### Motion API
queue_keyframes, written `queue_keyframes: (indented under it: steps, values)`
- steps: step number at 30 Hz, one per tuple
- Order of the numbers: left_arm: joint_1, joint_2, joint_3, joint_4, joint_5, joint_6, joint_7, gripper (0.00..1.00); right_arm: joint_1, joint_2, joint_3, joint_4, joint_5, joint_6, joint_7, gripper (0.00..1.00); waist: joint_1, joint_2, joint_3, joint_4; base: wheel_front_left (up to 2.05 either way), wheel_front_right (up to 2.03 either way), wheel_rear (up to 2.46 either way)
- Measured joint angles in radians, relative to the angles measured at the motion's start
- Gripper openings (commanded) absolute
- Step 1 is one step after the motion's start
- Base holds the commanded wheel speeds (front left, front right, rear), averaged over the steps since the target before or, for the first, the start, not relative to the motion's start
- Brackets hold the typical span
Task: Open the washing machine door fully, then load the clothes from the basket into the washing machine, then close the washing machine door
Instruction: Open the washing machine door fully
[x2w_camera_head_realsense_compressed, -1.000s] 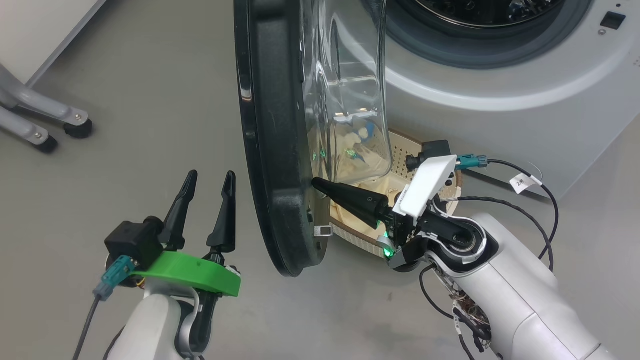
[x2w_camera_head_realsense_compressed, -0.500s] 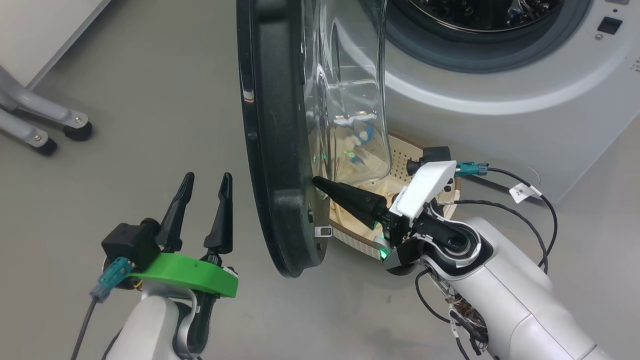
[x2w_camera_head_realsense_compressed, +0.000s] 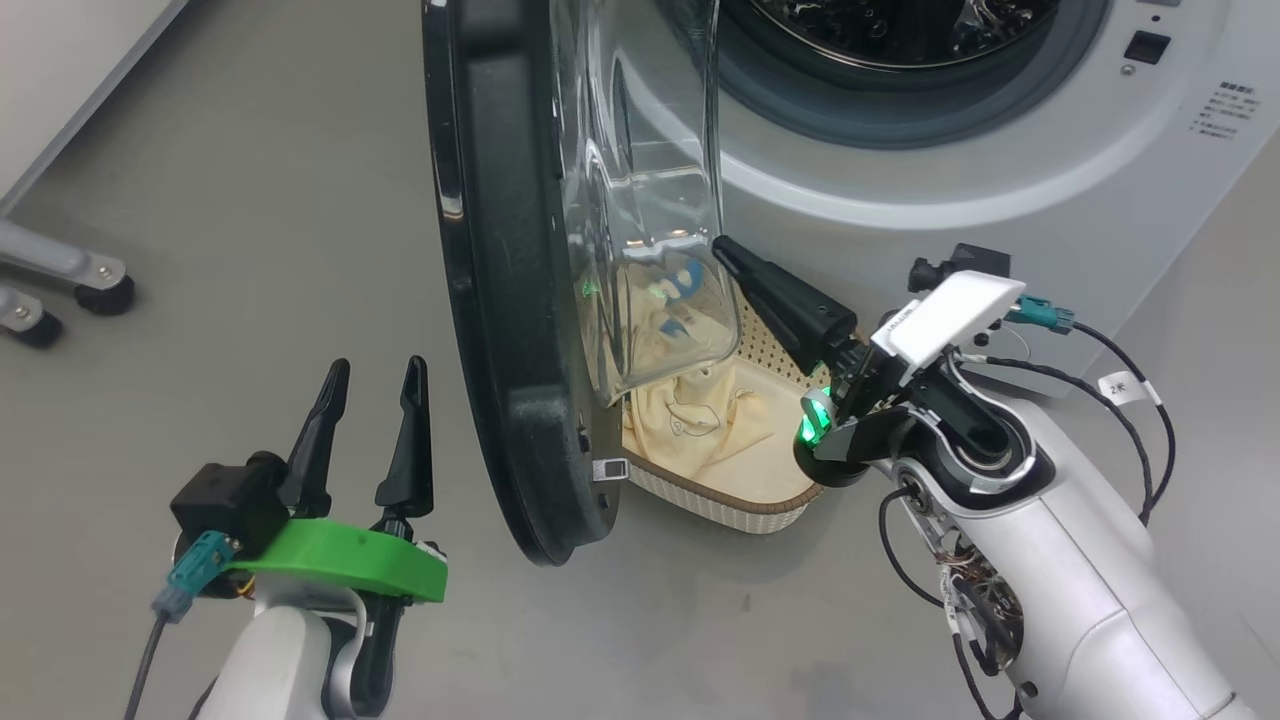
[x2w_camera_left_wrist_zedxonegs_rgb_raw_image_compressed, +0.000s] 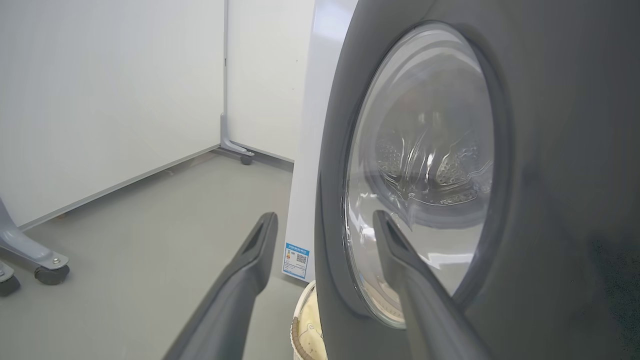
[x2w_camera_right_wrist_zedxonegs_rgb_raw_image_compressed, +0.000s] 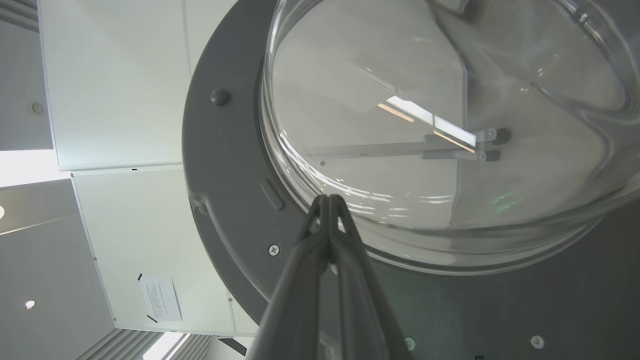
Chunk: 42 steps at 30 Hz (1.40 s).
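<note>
The washing machine (x2w_camera_head_realsense_compressed: 1000, 190) stands at the top right with its steel drum (x2w_camera_head_realsense_compressed: 880, 30) exposed. The washing machine door (x2w_camera_head_realsense_compressed: 500, 300) stands edge-on, swung out, its glass bowl (x2w_camera_head_realsense_compressed: 640, 200) facing the machine. Below it, the basket (x2w_camera_head_realsense_compressed: 720, 505) sits on the floor holding the cream clothes (x2w_camera_head_realsense_compressed: 710, 420). My right gripper (x2w_camera_head_realsense_compressed: 722, 246) is shut and empty above the basket, its tip at the bowl's side; whether they touch, I cannot tell. From the right wrist, the gripper's tips (x2w_camera_right_wrist_zedxonegs_rgb_raw_image_compressed: 328, 200) point at the bowl (x2w_camera_right_wrist_zedxonegs_rgb_raw_image_compressed: 450, 125). My left gripper (x2w_camera_head_realsense_compressed: 375, 375) is open, left of the door's outer face (x2w_camera_left_wrist_zedxonegs_rgb_raw_image_compressed: 550, 150).
Grey caster legs (x2w_camera_head_realsense_compressed: 95, 290) stand on the floor at the far left by a white wall (x2w_camera_head_realsense_compressed: 60, 80). A blue label (x2w_camera_left_wrist_zedxonegs_rgb_raw_image_compressed: 296, 260) marks the machine's side. Cables (x2w_camera_head_realsense_compressed: 1130, 400) hang off my right forearm. Grey floor (x2w_camera_head_realsense_compressed: 250, 200) lies open to the left of the door.
My right gripper has left the door's lower inner rim and risen to the side of the glass bowl, still shut. The head camera has shifted. The left gripper stays open.
</note>
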<state>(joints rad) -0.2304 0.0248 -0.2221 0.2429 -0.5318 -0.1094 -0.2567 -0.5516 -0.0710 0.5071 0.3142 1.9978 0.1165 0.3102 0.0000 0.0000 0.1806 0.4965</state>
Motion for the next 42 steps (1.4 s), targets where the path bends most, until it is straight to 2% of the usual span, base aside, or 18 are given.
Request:
queue_keyframes:
  steps: [8, 9, 10, 11, 19, 22, 23, 28, 33, 34, 39, 42]
  values:
    - [0.007, 0.0, 0.032, 0.0, 0.016, 0.0, 0.0, 1.0, 0.109, -0.067, -0.114, -0.082, -0.056, 0.005, -0.083, 0.0, 0.0, 0.0, -0.017, -0.046, 0.0, 0.0, 0.0]
    - [0.008, 0.0, 0.034, 0.0, 0.019, 0.0, 0.0, 1.0, 0.122, -0.075, -0.124, -0.091, -0.066, 0.005, -0.099, 0.13, 0.0, 0.0, -0.02, -0.052, 0.0, 0.0, 0.0]
    - [0.01, 0.0, 0.038, 0.0, 0.025, 0.0, 0.0, 1.0, 0.135, -0.085, -0.126, -0.104, -0.093, 0.005, -0.11, 0.49, 0.0, 0.0, -0.022, -0.058, 0.0, 0.0, 0.0]
    - [0.012, 0.0, 0.043, 0.0, 0.028, 0.0, 0.0, 1.0, 0.147, -0.093, -0.132, -0.115, -0.115, 0.005, -0.12, 1.0, 0.0, 0.0, -0.024, -0.064, 0.0, 0.0, 0.0]
    - [0.028, 0.0, 0.063, 0.002, 0.033, 0.0, 0.0, 1.0, 0.246, -0.158, -0.147, -0.177, -0.34, 0.005, -0.264, 1.0, 0.0, 0.0, -0.038, -0.101, 0.0, 0.0, 0.0]
    - [0.031, 0.0, 0.065, 0.002, 0.035, 0.0, 0.0, 1.0, 0.281, -0.205, -0.136, -0.183, -0.482, 0.005, -0.341, 1.0, 0.0, 0.0, -0.043, -0.105, 0.0, 0.0, 0.0]
    - [0.031, 0.0, 0.065, 0.002, 0.035, 0.0, 0.0, 1.0, 0.281, -0.205, -0.136, -0.183, -0.482, 0.005, -0.341, 1.0, 0.0, 0.0, -0.043, -0.105, 0.0, 0.0, 0.0]
    - [0.038, 0.0, 0.072, 0.004, 0.038, 0.0, 0.0, 1.0, 0.312, -0.304, -0.082, -0.167, -0.759, 0.005, -0.474, 1.0, 0.0, 0.0, -0.05, -0.105, 0.0, 0.0, 0.0]
    - [0.047, 0.0, 0.081, 0.008, 0.04, 0.0, 0.0, 1.0, 0.341, -0.335, -0.058, -0.128, -0.954, 0.004, -0.597, 1.0, 0.0, 0.0, -0.058, -0.104, 0.0, 0.0, 0.0]
    - [0.048, 0.0, 0.086, 0.009, 0.043, 0.0, 0.0, 1.0, 0.346, -0.339, -0.055, -0.122, -1.019, -0.016, -0.597, 1.0, 0.0, 0.0, -0.064, -0.104, 0.0, 0.0, 0.0]
    - [0.056, 0.0, 0.095, 0.011, 0.053, 0.0, 0.0, 1.0, 0.362, -0.341, -0.074, -0.123, -1.179, -0.091, -0.579, 1.0, 0.0, 0.0, -0.077, -0.106, 0.0, 0.0, 0.0]
    - [0.071, 0.001, 0.102, 0.011, 0.058, -0.001, 0.0, 1.0, 0.378, -0.335, -0.152, -0.165, -1.289, -0.149, -0.571, 1.0, 0.0, 0.0, -0.082, -0.109, 0.0, 0.0, 0.0]
